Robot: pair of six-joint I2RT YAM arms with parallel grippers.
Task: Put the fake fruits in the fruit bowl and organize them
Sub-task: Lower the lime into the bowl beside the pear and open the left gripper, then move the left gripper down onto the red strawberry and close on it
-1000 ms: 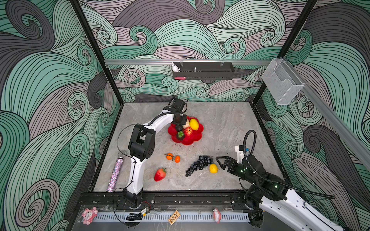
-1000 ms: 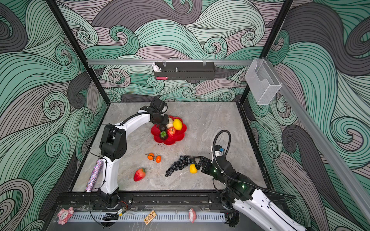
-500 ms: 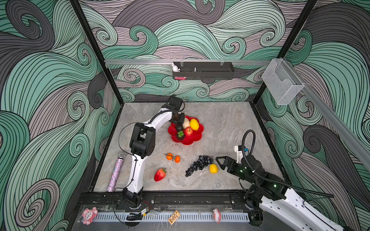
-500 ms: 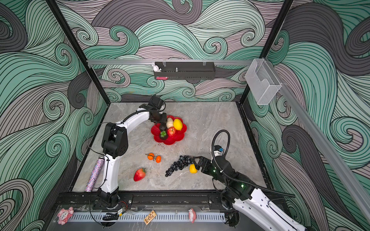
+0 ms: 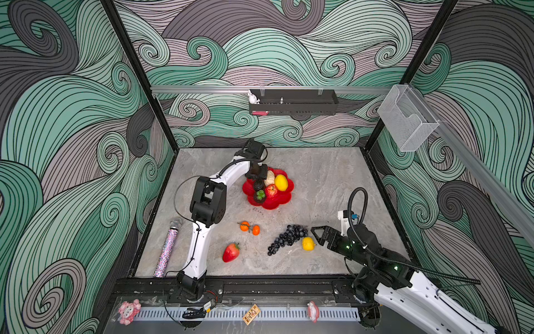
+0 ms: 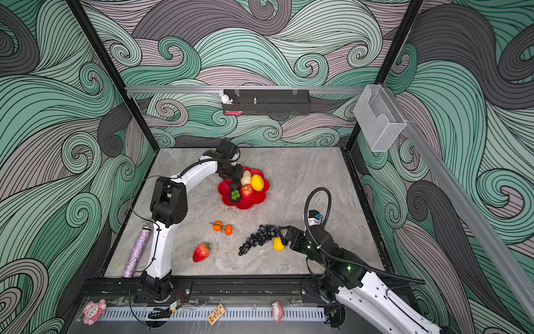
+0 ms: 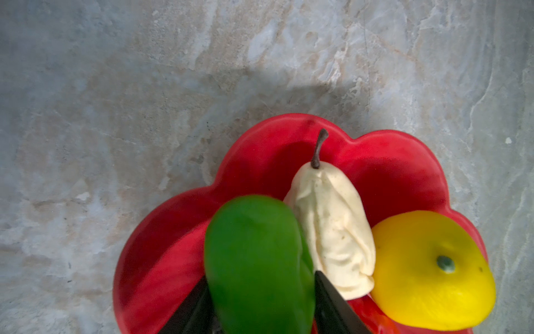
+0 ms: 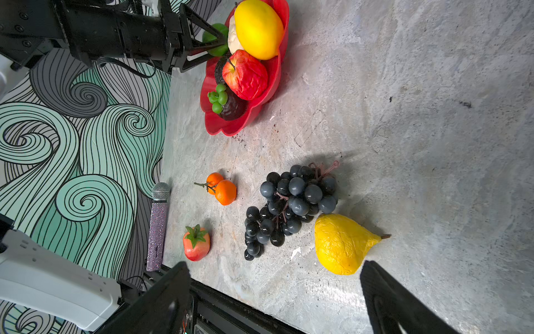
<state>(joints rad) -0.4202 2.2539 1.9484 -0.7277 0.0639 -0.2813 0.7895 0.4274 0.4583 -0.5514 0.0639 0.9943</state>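
The red flower-shaped fruit bowl holds a yellow lemon, a cream pear, a red apple, a dark avocado and a mangosteen. My left gripper hangs over the bowl's back-left part, opening around a green lime whose outline is blurred. On the table lie two small oranges, a strawberry, a black grape bunch and a yellow pear-shaped fruit. My right gripper stands open just right of that yellow fruit, apart from it.
A glittery microphone lies along the table's left edge. A black shelf hangs on the back wall and a clear bin on the right wall. Pink toy figures sit on the front rail.
My left gripper has shifted slightly over the bowl's back-left rim with the lime in it. The right arm has stayed where it was.
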